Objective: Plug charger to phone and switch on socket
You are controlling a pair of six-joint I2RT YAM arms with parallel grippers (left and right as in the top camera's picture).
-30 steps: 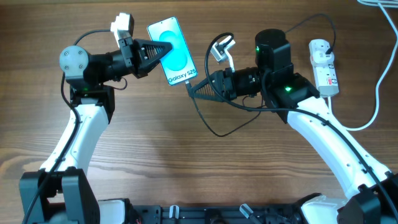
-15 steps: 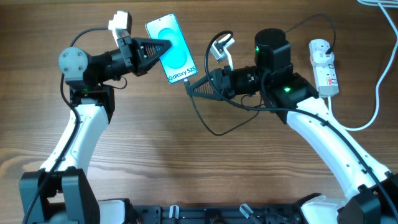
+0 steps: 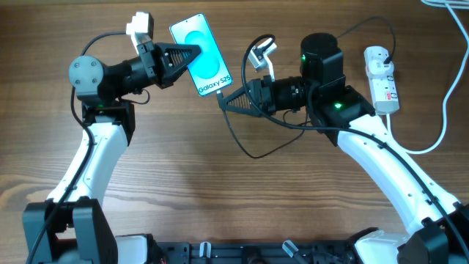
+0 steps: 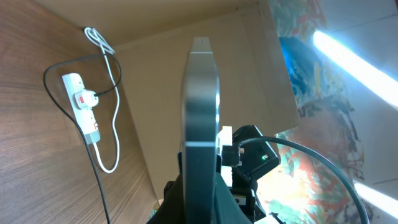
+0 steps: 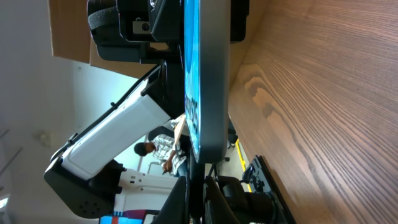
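Overhead view: one wood-grain table [image 3: 220, 213], two arms, one phone [image 3: 205, 62] with its screen facing the camera. The left gripper [image 3: 192, 56] is clamped on the phone's side. The right gripper [image 3: 223, 103] sits at the phone's bottom edge, pinched on the charger [image 3: 253, 157], whose black cable loops below the phone. Can't tell if the plug tip is in the port, it's hidden. One socket [image 3: 382, 79] lies well right of the phone. Its thick white cord [image 3: 447, 110] is cut off at the frame edge. The left wrist view shows a brown board wall behind the phone.
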